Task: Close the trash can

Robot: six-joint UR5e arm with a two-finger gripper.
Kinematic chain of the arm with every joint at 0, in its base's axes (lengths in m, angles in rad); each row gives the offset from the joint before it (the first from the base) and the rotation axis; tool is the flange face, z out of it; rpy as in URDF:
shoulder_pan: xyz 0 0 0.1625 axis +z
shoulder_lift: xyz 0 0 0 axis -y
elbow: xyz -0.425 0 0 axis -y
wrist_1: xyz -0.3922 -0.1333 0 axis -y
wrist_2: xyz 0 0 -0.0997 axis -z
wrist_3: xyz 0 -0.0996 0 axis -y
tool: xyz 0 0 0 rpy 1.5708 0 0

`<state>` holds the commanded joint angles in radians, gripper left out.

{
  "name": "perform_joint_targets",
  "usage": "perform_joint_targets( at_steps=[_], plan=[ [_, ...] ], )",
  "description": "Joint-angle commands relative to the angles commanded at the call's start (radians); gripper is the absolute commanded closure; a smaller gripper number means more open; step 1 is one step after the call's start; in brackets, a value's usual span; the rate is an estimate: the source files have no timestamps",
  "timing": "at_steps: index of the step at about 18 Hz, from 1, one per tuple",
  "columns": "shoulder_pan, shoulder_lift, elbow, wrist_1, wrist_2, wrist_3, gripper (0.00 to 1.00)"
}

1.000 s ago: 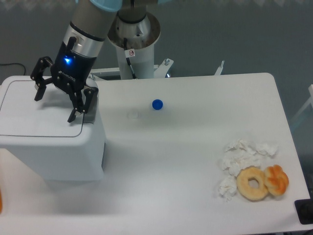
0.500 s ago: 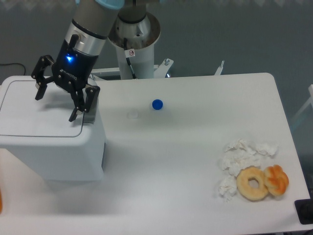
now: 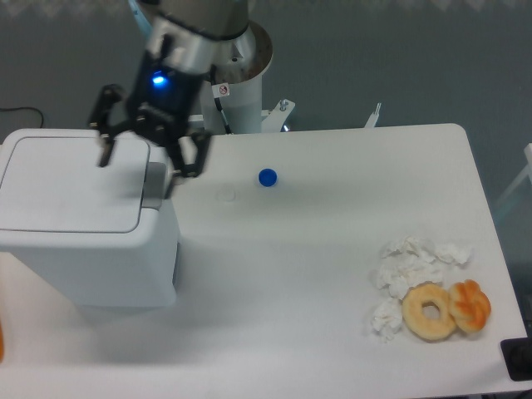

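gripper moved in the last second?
Yes. The gripper shifted right and up, from over the trash can lid toward its grey latch side.

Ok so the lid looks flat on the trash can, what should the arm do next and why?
Probably just lift the hand clear and stop. The lid lies flat on the trash can with no gap showing, and the open hand hangs by its right edge near the grey latch tab, holding nothing.

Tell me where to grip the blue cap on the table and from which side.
Grip the blue cap across its round rim, coming straight down from above. It is small and low, apparently lying flat on the bare table with nothing close by, so a side approach would likely hit the surface. The gripper, fingers spread, hangs over the trash can.
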<state>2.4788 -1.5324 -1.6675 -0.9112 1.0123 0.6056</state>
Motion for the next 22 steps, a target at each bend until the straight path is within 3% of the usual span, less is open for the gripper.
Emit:
perform_joint_targets(
  at_steps=[2,7,11,18,22],
  plan=[
    [0.017,0.000,0.000,-0.002,0.050,0.100,0.00],
    [0.043,0.005,-0.035,-0.011,0.310,0.440,0.00],
    [0.113,0.055,-0.035,-0.142,0.384,0.686,0.00],
    [0.176,0.100,-0.035,-0.251,0.417,0.847,0.00],
    [0.192,0.113,-0.046,-0.268,0.417,0.872,0.00]
  ],
)
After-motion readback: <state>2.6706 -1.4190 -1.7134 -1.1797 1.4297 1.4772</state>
